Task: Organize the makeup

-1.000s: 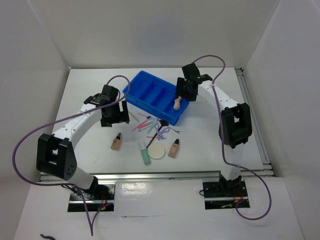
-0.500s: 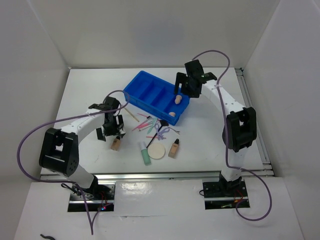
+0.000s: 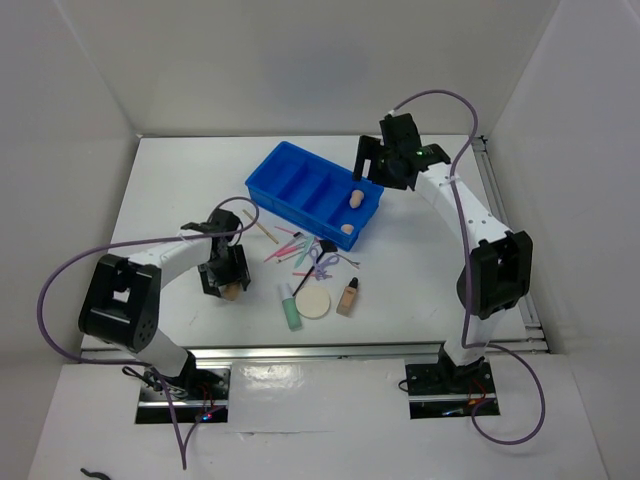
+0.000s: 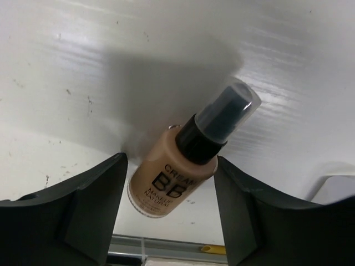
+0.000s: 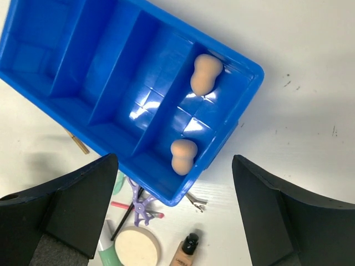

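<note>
A white table [image 3: 170, 180] bears a blue tray [image 3: 290, 178]. The right gripper [image 3: 366, 168] hovers above its end, spread and empty. The left gripper [image 3: 228, 280], fingers apart, straddles a beige bottle [image 4: 166, 183] lying flat near the table's front, seemingly aligned for grasping. Two peach sponges [image 5: 206, 73] share the tray's end compartment, likely grouped by kind.

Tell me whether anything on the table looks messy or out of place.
Nothing spilled or broken. The thin sticks lie criss-crossed in a heap just outside the blue tray. One bottle lies on its side between the left gripper's open fingers, the other bottle likewise beside the puff.
</note>
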You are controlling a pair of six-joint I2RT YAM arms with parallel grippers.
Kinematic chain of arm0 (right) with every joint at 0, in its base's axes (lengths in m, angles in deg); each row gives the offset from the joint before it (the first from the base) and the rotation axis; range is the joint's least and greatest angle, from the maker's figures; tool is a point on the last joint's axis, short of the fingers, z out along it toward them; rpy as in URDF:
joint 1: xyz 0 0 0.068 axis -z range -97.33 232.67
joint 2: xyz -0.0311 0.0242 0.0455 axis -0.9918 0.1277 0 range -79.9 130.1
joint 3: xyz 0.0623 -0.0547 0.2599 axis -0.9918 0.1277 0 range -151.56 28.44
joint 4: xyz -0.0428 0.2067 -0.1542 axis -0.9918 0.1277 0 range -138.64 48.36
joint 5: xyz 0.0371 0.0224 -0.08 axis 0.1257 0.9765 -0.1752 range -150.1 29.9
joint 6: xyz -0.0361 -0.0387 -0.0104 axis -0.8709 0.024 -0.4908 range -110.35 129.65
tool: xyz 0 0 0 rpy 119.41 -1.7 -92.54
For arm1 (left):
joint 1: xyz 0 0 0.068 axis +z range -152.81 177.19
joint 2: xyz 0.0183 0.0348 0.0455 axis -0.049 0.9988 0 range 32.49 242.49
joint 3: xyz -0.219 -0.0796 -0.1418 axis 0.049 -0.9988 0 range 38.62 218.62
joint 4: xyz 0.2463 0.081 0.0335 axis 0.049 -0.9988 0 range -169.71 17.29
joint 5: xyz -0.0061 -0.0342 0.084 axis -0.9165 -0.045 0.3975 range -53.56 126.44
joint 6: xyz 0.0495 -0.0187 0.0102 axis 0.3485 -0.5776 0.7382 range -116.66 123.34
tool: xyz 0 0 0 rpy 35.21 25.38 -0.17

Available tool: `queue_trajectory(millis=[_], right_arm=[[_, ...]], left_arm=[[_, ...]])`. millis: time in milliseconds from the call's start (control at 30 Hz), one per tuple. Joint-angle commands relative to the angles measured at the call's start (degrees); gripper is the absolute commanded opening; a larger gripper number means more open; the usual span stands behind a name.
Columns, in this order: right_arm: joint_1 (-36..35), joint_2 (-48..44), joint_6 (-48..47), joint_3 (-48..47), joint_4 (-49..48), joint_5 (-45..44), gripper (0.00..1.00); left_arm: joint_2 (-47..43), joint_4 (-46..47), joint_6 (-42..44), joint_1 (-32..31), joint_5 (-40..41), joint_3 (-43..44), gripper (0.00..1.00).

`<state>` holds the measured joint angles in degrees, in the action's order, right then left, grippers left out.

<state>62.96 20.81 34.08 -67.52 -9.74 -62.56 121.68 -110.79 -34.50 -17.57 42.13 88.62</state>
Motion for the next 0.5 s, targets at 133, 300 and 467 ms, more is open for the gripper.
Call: queue_trajectory(millis=[133, 300, 467], right_arm=[[0.3, -3.7, -1.2, 3.0, 1.3, -1.3, 0.91], [0.3, -4.2, -1.2, 4.0, 1.3, -1.3, 0.90], [0.3, -4.7, -1.2, 4.0, 1.8, -1.3, 0.90]], left_arm=[[2.7, 3.2, -0.1, -0.2, 0.3, 2.3, 0.62], [2.7, 2.6, 0.4, -0.8, -0.3, 2.8, 0.33], [0.6, -2.1, 0.9, -1.3, 1.6, 7.6, 0.00]])
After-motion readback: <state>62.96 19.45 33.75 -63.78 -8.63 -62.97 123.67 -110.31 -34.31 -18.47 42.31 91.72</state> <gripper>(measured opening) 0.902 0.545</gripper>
